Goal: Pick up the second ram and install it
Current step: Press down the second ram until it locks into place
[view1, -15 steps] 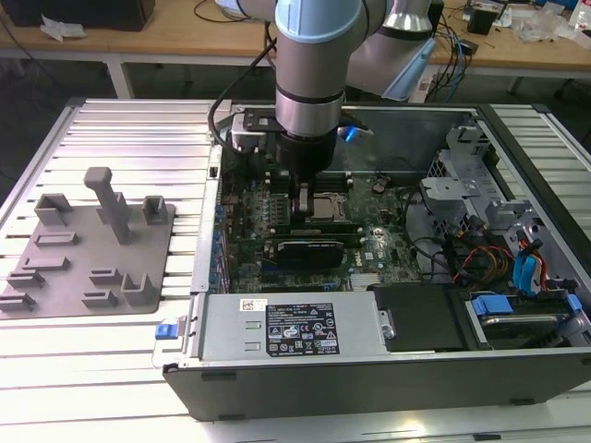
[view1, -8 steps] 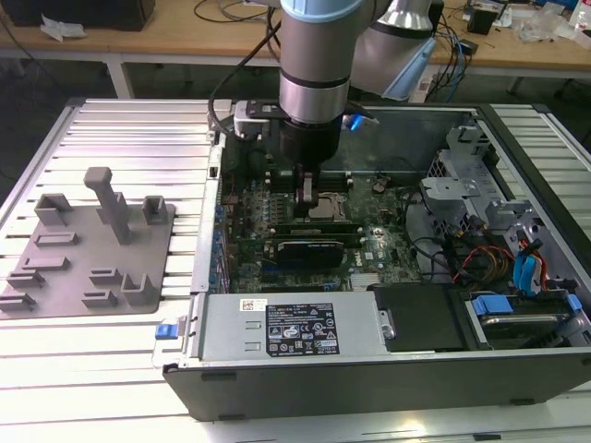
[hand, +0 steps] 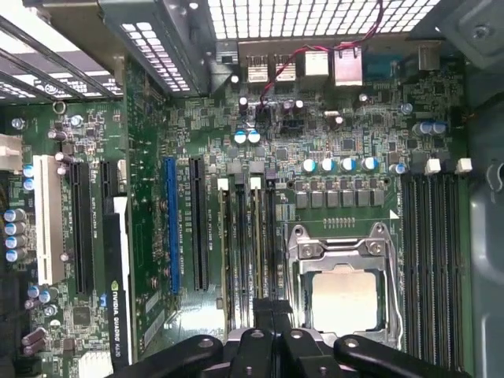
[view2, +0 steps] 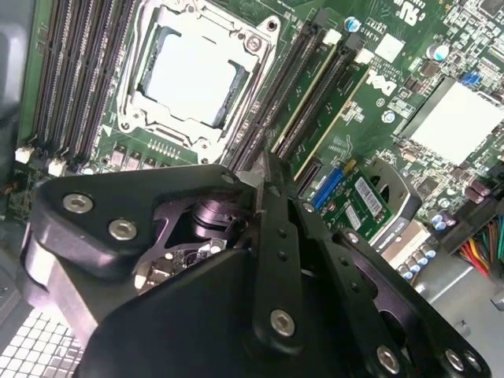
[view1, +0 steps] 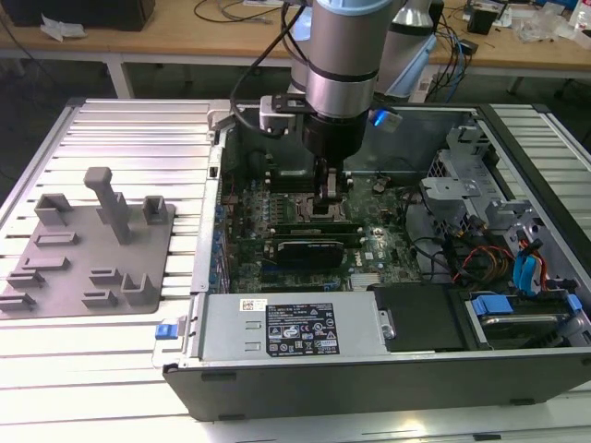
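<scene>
Two green ram sticks stand on edge beside the CPU socket (hand: 340,298), with an empty slot between them. The second ram (hand: 259,244) is the one nearer the socket, and in the second wrist view the second ram (view2: 303,98) runs up under the fingertips. My gripper (hand: 272,309) is shut, and its black fingers (view2: 277,236) meet in line with that stick, right over its top edge. Whether they touch it is hidden. In the exterior view my gripper (view1: 330,196) reaches low into the open computer case (view1: 277,388), over the motherboard's middle.
The other green stick (hand: 227,252) sits two slots further from the socket. A black expansion card (view1: 314,249) lies nearer the case front. Empty slots (hand: 433,252) line the socket's other side. Drive bays and cables (view1: 499,249) fill the exterior view's right. A grey fixture (view1: 92,249) sits outside the case.
</scene>
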`<state>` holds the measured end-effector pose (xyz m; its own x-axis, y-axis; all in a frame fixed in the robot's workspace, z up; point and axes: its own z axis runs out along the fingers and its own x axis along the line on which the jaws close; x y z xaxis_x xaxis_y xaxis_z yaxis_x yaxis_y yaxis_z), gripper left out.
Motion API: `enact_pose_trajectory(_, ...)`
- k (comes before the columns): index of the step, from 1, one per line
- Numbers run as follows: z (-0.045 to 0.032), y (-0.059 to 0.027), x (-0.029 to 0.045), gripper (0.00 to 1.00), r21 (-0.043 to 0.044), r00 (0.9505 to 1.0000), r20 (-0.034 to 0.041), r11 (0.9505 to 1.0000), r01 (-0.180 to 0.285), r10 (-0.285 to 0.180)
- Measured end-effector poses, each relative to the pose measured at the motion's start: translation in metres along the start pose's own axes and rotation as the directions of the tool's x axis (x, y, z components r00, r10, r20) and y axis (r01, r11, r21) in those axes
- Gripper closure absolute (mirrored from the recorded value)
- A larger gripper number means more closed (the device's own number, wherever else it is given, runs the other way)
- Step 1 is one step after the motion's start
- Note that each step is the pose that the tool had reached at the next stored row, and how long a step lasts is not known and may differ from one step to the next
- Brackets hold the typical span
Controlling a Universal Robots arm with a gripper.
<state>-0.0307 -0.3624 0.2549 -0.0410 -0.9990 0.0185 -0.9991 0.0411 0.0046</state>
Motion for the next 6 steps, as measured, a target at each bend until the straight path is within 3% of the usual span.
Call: enact_pose_trajectory(6, -0.0004, 0.0, 0.0, 0.92, -0.0001, 1.0, -0.0003, 1.0, 0.0, 0.0)
